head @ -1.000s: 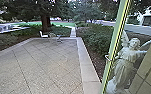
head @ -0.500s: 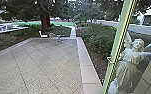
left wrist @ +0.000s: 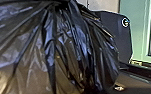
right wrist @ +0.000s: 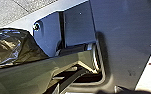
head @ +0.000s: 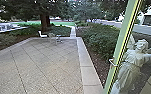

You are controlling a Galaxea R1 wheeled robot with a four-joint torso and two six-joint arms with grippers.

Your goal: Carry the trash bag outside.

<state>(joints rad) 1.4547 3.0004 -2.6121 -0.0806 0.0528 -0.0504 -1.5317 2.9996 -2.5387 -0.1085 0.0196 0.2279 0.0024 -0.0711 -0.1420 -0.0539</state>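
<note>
One black trash bag (left wrist: 63, 50), folds gathered, beside the robot's dark plate (right wrist: 123, 37); paved yard (head: 48, 67), white chair (head: 43, 35) far left; pale statue (head: 133, 62), near right; left pincer and right pincer, opening and hold: cannot tell.

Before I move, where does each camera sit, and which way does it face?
Head: high on the robot, facing forward and down over the paved yard, with the green post and white statue to the right.
Left wrist: on the left arm, facing the black trash bag; part of the robot's dark plate shows past it.
Right wrist: on the right arm, facing the robot's own plate and jointed bar.
Shared: both wrist views show the bag and plate.
</note>
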